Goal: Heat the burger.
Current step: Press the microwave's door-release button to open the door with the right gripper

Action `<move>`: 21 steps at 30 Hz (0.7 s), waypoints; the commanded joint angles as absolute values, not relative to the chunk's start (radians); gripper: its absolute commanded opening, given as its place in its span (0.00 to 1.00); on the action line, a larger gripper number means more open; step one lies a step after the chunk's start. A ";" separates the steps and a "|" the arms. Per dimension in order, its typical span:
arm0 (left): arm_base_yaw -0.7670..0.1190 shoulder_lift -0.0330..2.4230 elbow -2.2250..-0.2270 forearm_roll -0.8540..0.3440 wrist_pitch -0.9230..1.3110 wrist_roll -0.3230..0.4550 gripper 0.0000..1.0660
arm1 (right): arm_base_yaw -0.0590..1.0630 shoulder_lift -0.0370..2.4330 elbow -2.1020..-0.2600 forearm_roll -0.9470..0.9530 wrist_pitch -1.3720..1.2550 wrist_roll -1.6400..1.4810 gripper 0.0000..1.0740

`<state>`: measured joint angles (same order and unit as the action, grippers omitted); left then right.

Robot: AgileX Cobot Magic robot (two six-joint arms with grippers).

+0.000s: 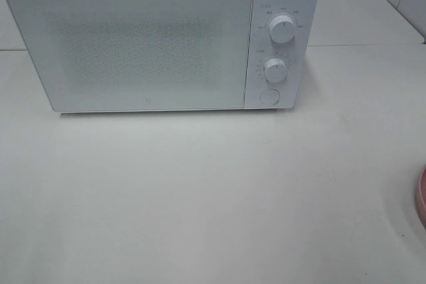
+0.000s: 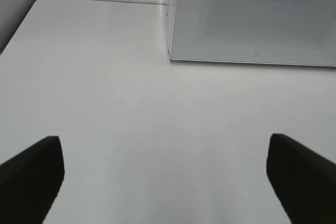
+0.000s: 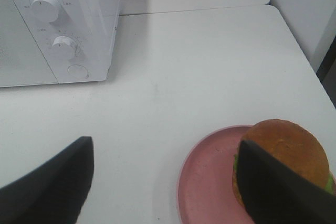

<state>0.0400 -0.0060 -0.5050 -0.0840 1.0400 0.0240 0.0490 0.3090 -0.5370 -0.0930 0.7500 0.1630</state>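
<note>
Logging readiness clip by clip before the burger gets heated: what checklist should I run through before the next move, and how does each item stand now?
1. The door of the microwave is open for loading: not ok; it is shut.
2. The burger is ready to pick up: ok; it sits on the pink plate.
3. The left gripper is free: ok; open, empty, above bare table.
4. The right gripper is free: ok; open, holding nothing, near the burger.
5. The way from plate to microwave: ok; the right wrist view shows nothing on the table between them.
6. The microwave is empty inside: cannot tell; the door hides it.
</note>
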 commanded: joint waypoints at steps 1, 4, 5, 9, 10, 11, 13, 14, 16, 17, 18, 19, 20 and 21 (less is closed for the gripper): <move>0.042 -0.027 -0.503 -0.089 1.037 0.024 0.92 | 0.045 0.343 -0.521 -0.093 0.681 0.165 0.68; 0.042 -0.027 -0.503 -0.089 1.037 0.024 0.92 | 0.045 0.380 -0.493 -0.093 0.606 0.165 0.68; 0.042 -0.027 -0.503 -0.089 1.037 0.024 0.92 | 0.045 0.404 -0.475 -0.093 0.556 0.165 0.68; 0.042 -0.027 -0.503 -0.089 1.037 0.024 0.92 | 0.045 0.470 -0.444 -0.093 0.425 0.165 0.68; 0.042 -0.027 -0.503 -0.089 1.037 0.024 0.92 | 0.045 0.470 -0.444 -0.093 0.425 0.165 0.68; 0.042 -0.027 -0.503 -0.089 1.037 0.024 0.92 | 0.045 0.482 -0.438 -0.093 0.401 0.165 0.68; 0.042 -0.027 -0.503 -0.089 1.037 0.024 0.92 | 0.045 0.514 -0.422 -0.093 0.346 0.165 0.68; 0.042 -0.027 -0.503 -0.089 1.037 0.024 0.92 | 0.045 0.527 -0.413 -0.093 0.318 0.165 0.68; 0.042 -0.027 -0.503 -0.089 1.037 0.024 0.92 | 0.045 0.562 -0.399 -0.093 0.268 0.165 0.68; 0.042 -0.027 -0.503 -0.089 1.037 0.024 0.92 | 0.045 0.581 -0.394 -0.093 0.242 0.165 0.68; 0.042 -0.027 -0.503 -0.089 1.037 0.024 0.92 | 0.045 0.617 -0.387 -0.093 0.196 0.165 0.68; 0.042 -0.027 -0.503 -0.089 1.037 0.024 0.92 | 0.045 0.617 -0.387 -0.093 0.196 0.165 0.68; 0.042 -0.027 -0.503 -0.089 1.037 0.024 0.92 | 0.045 0.638 -0.384 -0.093 0.168 0.165 0.68; 0.042 -0.027 -0.503 -0.089 1.037 0.024 0.92 | 0.045 0.679 -0.379 -0.097 0.115 0.165 0.68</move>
